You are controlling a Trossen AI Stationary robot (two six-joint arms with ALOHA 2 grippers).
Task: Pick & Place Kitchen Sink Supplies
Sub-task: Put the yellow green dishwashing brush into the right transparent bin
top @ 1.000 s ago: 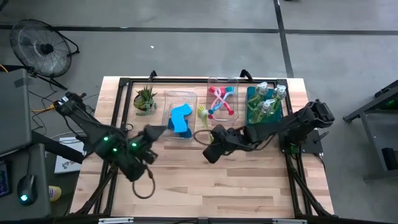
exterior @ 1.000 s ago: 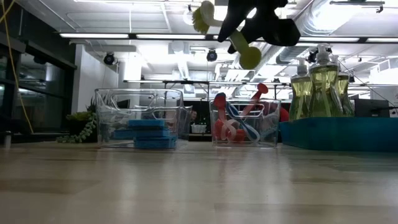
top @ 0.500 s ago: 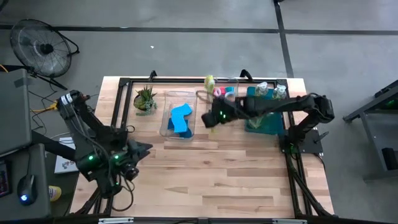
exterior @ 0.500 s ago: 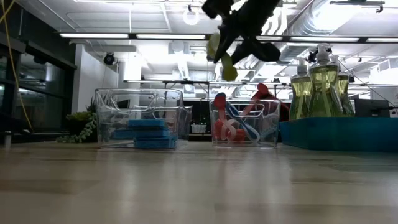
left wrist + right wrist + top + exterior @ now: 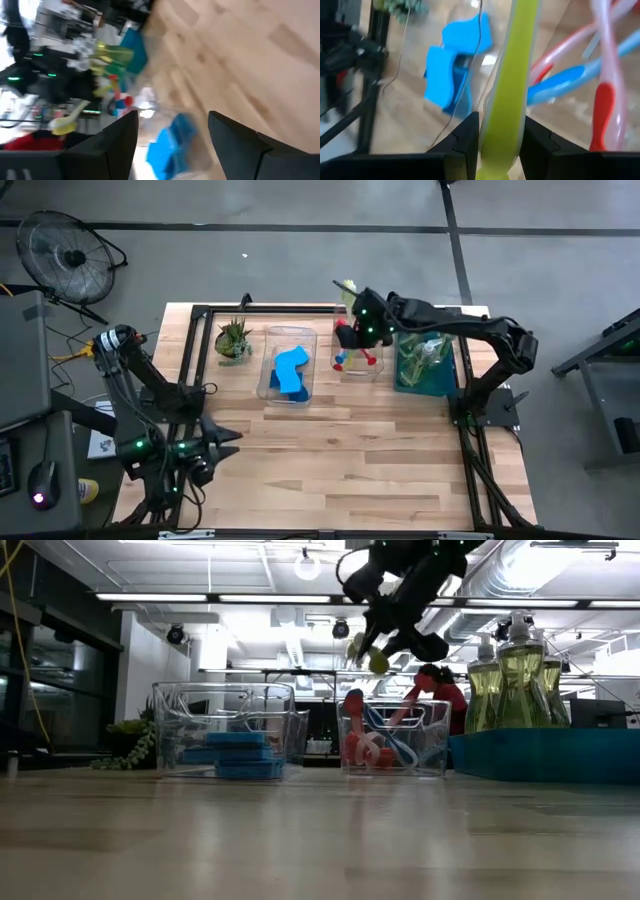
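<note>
The right gripper (image 5: 362,323) held the yellow-green long-handled dish brush (image 5: 507,95) clamped by its handle above the clear plastic bin (image 5: 358,367) of red and teal brushes (image 5: 385,735). Placing was in hand; next probably lowering it in and letting go. The left gripper (image 5: 172,140), parked near the table's front-left, stood open and empty.

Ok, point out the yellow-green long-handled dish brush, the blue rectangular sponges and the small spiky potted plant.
yellow-green long-handled dish brush (image 5: 506,95), right wrist view, on its handle.
blue rectangular sponges (image 5: 291,369), high view, middle of the stack.
small spiky potted plant (image 5: 233,338), high view, on its leaves.
</note>
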